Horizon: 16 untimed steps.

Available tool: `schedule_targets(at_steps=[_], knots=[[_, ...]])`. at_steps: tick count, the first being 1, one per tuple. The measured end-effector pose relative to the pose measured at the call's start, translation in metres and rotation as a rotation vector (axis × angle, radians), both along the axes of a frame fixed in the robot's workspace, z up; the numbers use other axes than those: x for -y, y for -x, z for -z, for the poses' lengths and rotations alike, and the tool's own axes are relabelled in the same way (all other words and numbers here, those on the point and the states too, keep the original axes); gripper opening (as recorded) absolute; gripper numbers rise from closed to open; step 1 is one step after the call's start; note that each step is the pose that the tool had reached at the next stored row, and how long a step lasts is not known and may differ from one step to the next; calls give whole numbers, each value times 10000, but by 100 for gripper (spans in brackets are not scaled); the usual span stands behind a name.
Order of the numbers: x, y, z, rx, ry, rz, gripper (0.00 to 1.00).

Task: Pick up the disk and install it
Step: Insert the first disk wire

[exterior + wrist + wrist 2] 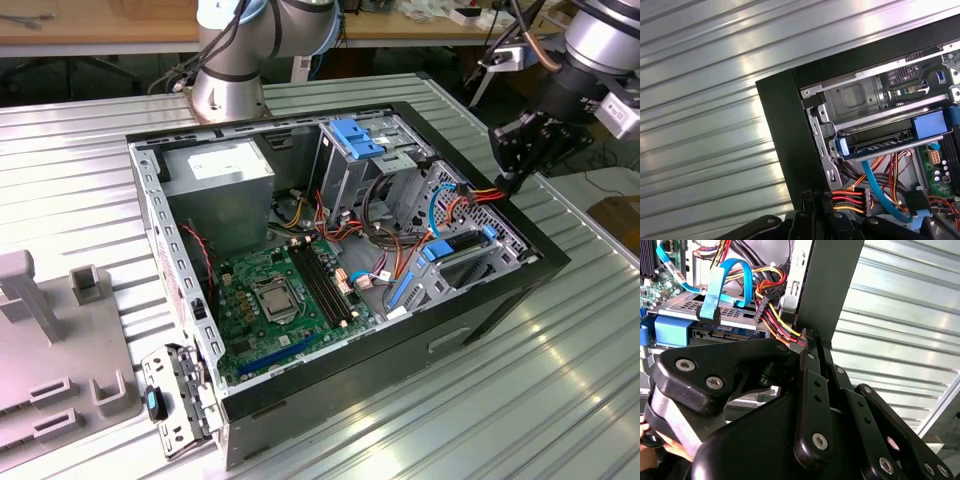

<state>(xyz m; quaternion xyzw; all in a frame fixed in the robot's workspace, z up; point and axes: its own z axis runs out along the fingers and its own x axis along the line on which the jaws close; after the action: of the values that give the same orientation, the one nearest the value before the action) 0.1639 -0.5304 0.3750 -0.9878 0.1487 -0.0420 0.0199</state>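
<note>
The disk (pixel 458 249), dark grey in a bright blue carrier, lies in the drive cage inside the open computer case (pixel 300 120), at the corner on the exterior view's right. Both wrist views show it seated in the cage, the disk (pixel 890 136) with a blue data cable running past, and the disk (pixel 685 330) under a perforated metal plate. My gripper (pixel 509 182) hangs over the case wall just beside that corner. Its black fingers (pixel 812 347) are closed on a bundle of red, orange and yellow wires (pixel 850 200).
The case stands on a ribbed metal table (pixel 560 400). A paler blue bracket (pixel 358 135) sits at the case's far side. A small silver plate with a blue tab (pixel 172 402) and grey fixtures (pixel 50 340) lie at the exterior view's left. Another arm's base (pixel 228 80) stands behind.
</note>
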Motion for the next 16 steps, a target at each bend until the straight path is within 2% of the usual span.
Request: schedule_targets(at_steps=[4, 9, 16], knots=[[0, 1, 3, 0, 0, 415, 16], [1, 28, 4, -1, -1, 666, 16], [1, 45, 7, -1, -1, 1529, 16]])
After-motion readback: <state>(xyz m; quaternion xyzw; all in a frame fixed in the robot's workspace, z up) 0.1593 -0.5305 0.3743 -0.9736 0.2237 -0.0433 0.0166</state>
